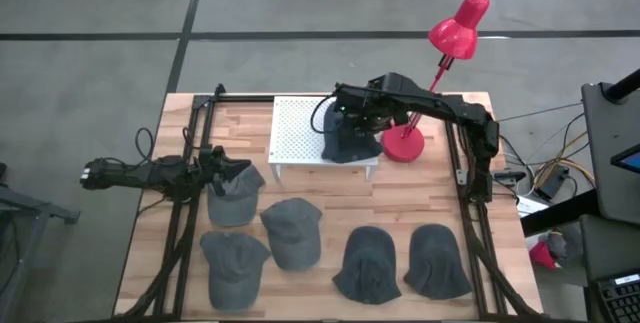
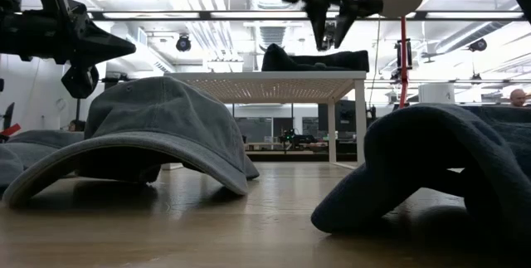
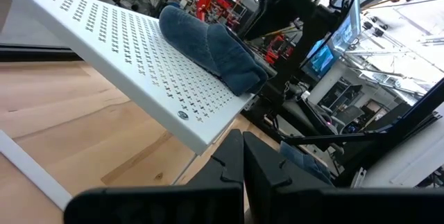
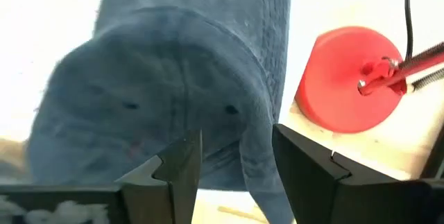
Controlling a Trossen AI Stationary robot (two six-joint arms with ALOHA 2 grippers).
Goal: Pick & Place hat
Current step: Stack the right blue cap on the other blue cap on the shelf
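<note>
high view shows the right gripper [image 1: 345,113] poised over a dark hat [image 1: 350,143] that lies on the white perforated stand [image 1: 295,131], at the stand's right end just beside the round base of the red lamp [image 1: 404,144]. right wrist view has that gripper's fingers [image 4: 182,165] spread apart above the hat's crown [image 4: 173,85], gripping nothing. low view sets the hat [image 2: 315,58] flat on the stand top with the gripper [image 2: 329,23] just above it. the left gripper [image 1: 222,168] rests at the left side of the wooden surface [image 1: 340,188], near another hat [image 1: 236,193]; its fingers [image 3: 232,161] are pressed together and empty. four more hats lie in a row along the near part of the surface [image 1: 292,231] [image 1: 233,265] [image 1: 371,263] [image 1: 436,260].
</note>
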